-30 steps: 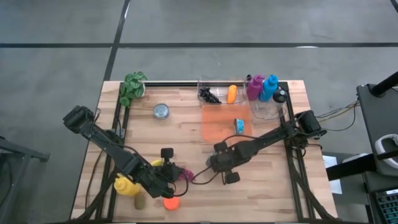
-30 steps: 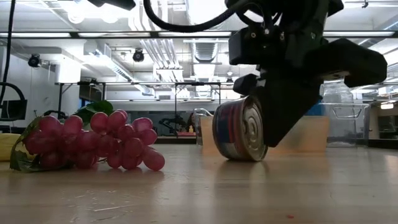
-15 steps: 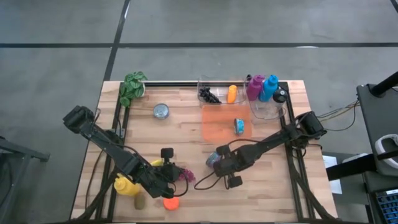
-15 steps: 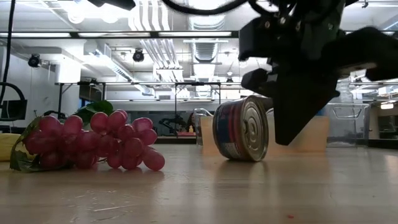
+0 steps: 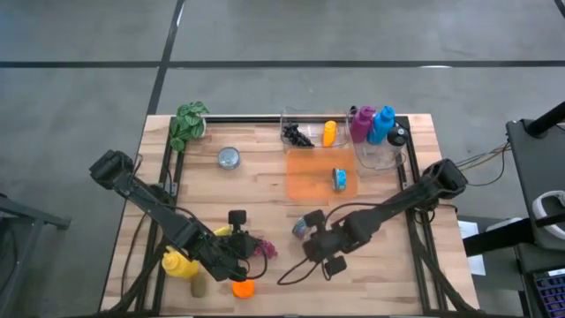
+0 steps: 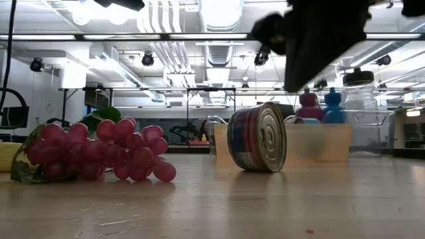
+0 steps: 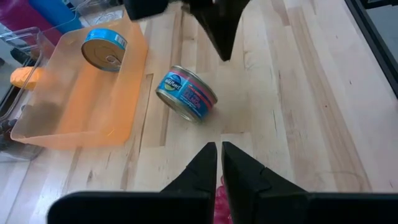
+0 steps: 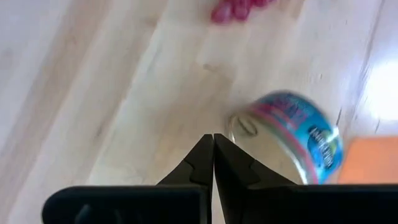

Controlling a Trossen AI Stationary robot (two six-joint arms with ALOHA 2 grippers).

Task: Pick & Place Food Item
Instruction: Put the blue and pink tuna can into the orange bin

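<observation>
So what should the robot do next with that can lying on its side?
Probably open the right gripper and lower it around the tuna can. Its fingers are shut and empty, raised above the can, which lies on its side on the table outside the orange tray.

The wooden tabletop [image 5: 265, 177] holds many things — a tipped can [image 5: 302, 228], purple grapes [image 5: 258, 246], an orange tray [image 5: 305, 181], a leafy plant [image 5: 187, 124].

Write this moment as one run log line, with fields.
right gripper: jaws shut, empty, above tuna can | tuna can: on its side on table, outside orange tray | left gripper: shut, by grapes
</observation>
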